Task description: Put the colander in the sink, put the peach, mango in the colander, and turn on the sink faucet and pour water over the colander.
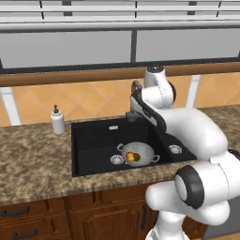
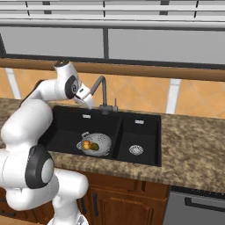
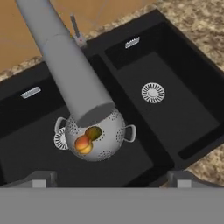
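Silver colander (image 3: pixel 98 140) in left basin of black sink (image 3: pixel 183 113), holding peach (image 3: pixel 82 144), mango (image 3: pixel 93 132)

No text, label, brand, number or sign can be read on anything shown.

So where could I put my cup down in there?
The right basin of the sink is bare except for its drain. The left basin is crowded: the colander with the peach and mango sits under the faucet spout.
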